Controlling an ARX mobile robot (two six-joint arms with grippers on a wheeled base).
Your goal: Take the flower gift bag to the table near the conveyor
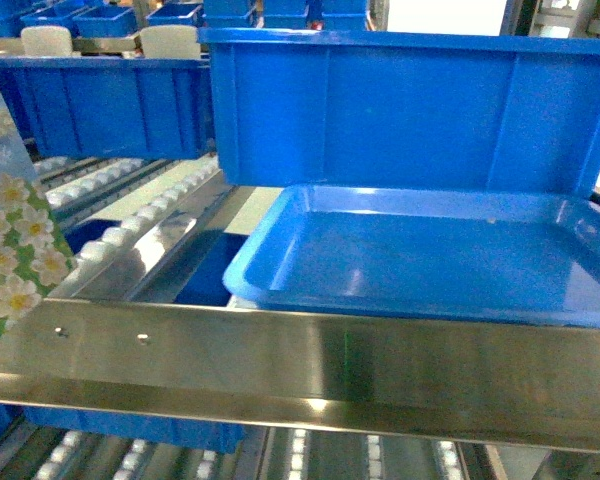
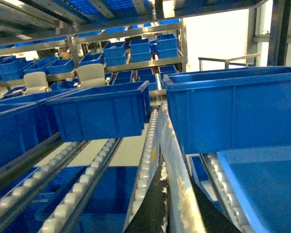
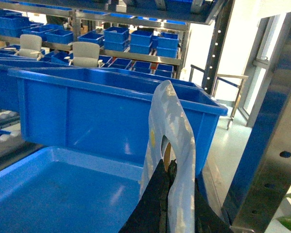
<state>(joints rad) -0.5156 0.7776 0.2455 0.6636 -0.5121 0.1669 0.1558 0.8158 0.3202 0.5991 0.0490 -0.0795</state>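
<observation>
The flower gift bag [image 1: 10, 250], pale blue with white blossoms, shows only as a slice at the far left of the head view, in front of the conveyor [image 1: 280, 360] and its steel front rail. Neither gripper appears there. In the left wrist view my left gripper [image 2: 176, 174] is shut on a pale edge of the bag [image 2: 182, 204], with roller tracks [image 2: 145, 160] ahead. My right gripper [image 3: 174, 170] is shut on a pale edge of the bag, which stands up above the black fingers. The table is out of view.
A shiny blue tray [image 1: 430, 260] lies on the rack straight ahead, with a deep blue bin [image 1: 410, 110] behind it. More blue bins [image 2: 102, 114] sit on the sloping roller tracks [image 1: 130, 225]. A steel upright [image 3: 266, 160] stands close on the right.
</observation>
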